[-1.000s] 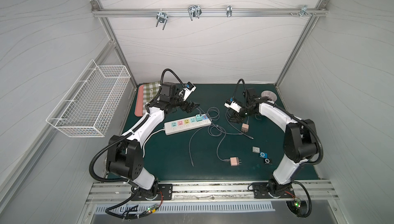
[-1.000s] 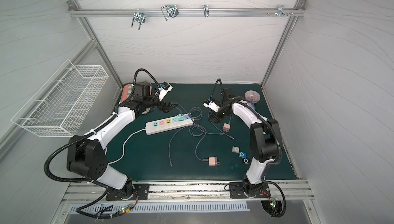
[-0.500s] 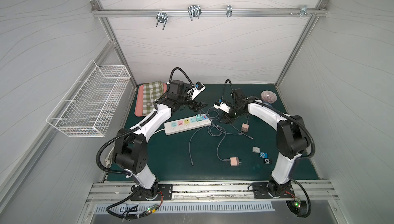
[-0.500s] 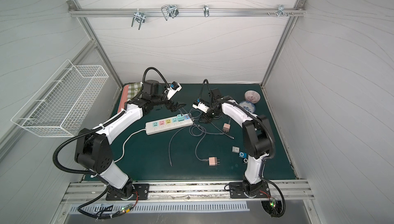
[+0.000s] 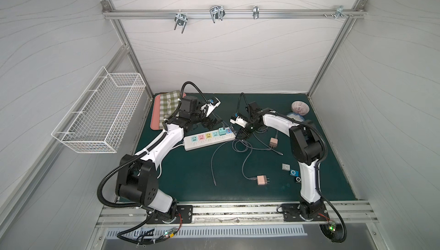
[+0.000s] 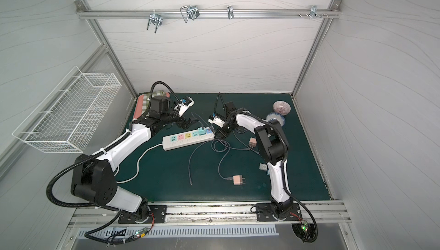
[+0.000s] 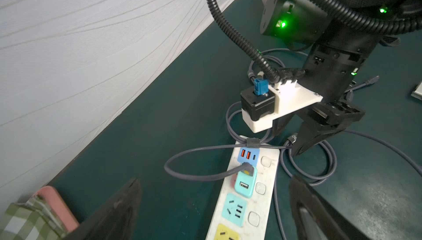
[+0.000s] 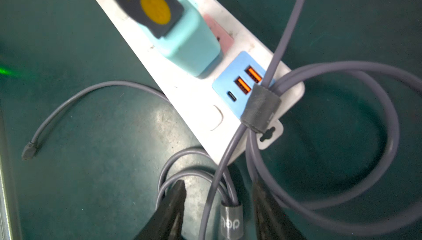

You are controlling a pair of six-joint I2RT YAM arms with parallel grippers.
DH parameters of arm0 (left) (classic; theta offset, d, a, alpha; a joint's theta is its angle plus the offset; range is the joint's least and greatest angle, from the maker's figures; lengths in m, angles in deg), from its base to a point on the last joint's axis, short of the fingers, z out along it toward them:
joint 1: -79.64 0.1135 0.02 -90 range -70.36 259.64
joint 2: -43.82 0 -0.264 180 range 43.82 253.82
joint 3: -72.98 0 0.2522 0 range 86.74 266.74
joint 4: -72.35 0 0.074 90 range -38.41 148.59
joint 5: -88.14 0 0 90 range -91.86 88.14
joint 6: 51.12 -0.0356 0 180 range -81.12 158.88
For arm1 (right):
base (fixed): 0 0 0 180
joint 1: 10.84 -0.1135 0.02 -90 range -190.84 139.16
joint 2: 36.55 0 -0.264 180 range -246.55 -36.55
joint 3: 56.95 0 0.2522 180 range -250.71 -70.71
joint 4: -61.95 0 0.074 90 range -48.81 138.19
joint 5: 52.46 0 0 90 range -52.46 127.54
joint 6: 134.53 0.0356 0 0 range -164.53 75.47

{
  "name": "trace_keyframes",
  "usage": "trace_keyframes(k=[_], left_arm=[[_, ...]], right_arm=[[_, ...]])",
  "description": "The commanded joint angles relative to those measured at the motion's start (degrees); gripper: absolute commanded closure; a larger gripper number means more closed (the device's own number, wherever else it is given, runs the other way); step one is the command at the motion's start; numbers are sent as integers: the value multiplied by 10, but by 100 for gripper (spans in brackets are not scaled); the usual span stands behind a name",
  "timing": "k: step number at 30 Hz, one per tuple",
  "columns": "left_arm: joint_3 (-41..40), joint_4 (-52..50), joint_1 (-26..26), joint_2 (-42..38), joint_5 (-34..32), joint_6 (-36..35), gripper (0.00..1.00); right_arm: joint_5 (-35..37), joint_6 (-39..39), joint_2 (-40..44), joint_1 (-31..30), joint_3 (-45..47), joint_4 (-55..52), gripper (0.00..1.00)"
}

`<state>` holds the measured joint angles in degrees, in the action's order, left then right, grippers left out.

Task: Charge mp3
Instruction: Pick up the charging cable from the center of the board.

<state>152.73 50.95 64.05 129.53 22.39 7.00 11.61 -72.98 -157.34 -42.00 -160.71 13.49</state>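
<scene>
My left gripper, in a top view, hovers by the power strip, the mp3 player well apart near the right arm's base (light, slick, one for edge-pinching, I judge), the wire basket looking empty; left wrist: jaws wide, empty; right wrist: right gripper half-open astride limp cable.

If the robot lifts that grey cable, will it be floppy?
Probably floppy: the grey cable lies in loose loops. It may tug, since one end seems plugged into the teal charger. The strap might keep loops bunched.
</scene>
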Motion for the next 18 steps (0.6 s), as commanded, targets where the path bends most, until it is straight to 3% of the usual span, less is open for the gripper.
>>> trace_keyframes(k=[1, 6, 11, 18], left_arm=[[-6, 30, 7, -19, -8, -1, 6], [-10, 25, 13, -27, -11, -3, 6], [-15, 24, 16, -34, -10, -1, 7], [-14, 37, 23, -31, -4, 22, 8]], right_arm=[[2, 3, -22, -15, -24, -26, 51], [65, 8, -39, -21, -44, -56, 57], [77, 10, -27, -20, -22, -53, 62], [60, -4, -31, -25, -22, -65, 83]])
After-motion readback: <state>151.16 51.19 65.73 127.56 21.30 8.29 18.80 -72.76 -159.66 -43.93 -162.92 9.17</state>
